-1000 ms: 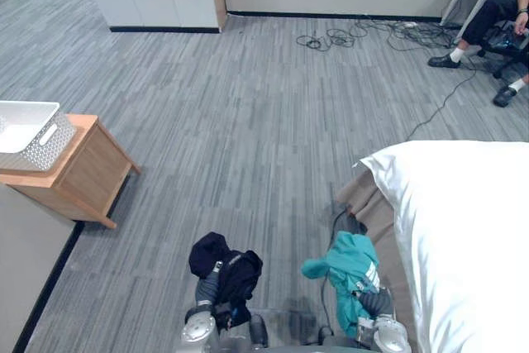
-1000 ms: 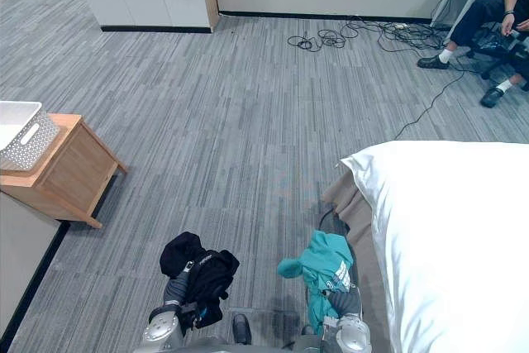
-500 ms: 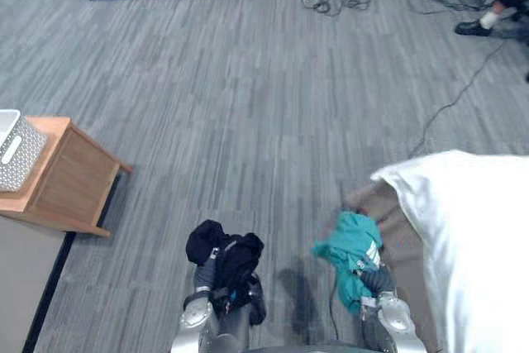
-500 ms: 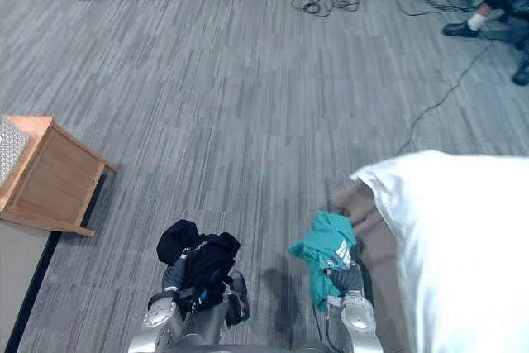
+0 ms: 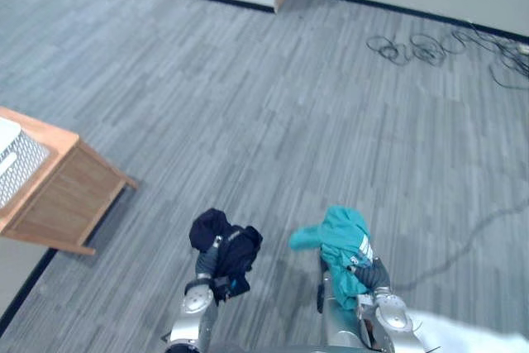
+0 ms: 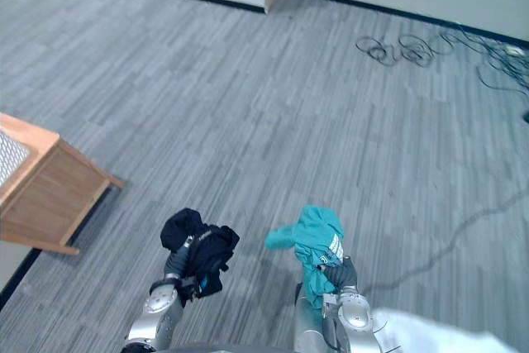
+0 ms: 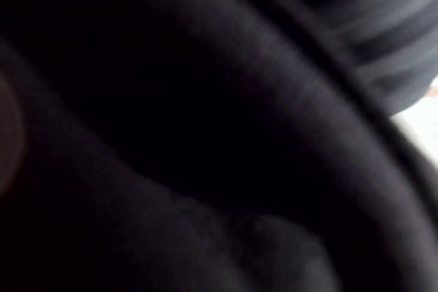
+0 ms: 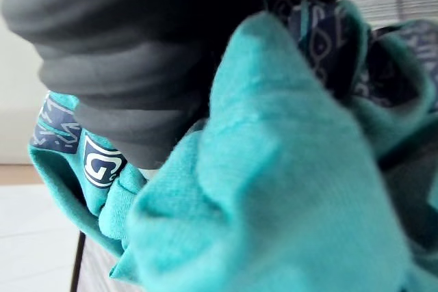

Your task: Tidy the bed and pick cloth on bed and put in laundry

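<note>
Raised over the grey, fine-striped carpet floor (image 5: pixel 289 113), side by side but apart: two bundles of cloth.

On the left hand (image 5: pixel 206 265), a crumpled black cloth (image 5: pixel 225 244), soft and matte, bunched into rounded lumps and draped over the dark ribbed cover. From the left wrist view, close black folds with a fine knit grain. Openness of that hand: mostly closed, in the cloth.

On the right hand (image 5: pixel 369 275), a rumpled teal jersey cloth (image 5: pixel 340 241), heaped in thick soft folds, with one pointed corner poking out toward the black bundle. Along its edge, a navy strip (image 8: pixel 101 162) with white print, too partial to make out. Likewise for the right hand: wrapped in teal, mostly closed.

Off to the left, well apart from both bundles, a low wooden cabinet (image 5: pixel 62 196) on slanted legs. On top of it, a white plastic basket (image 5: pixel 15 167) with a perforated wall. Far across the floor, near the wall, a loose tangle of thin black cables (image 5: pixel 409 45). Beside the right arm, a corner of smooth white bedding (image 5: pixel 475 341).
</note>
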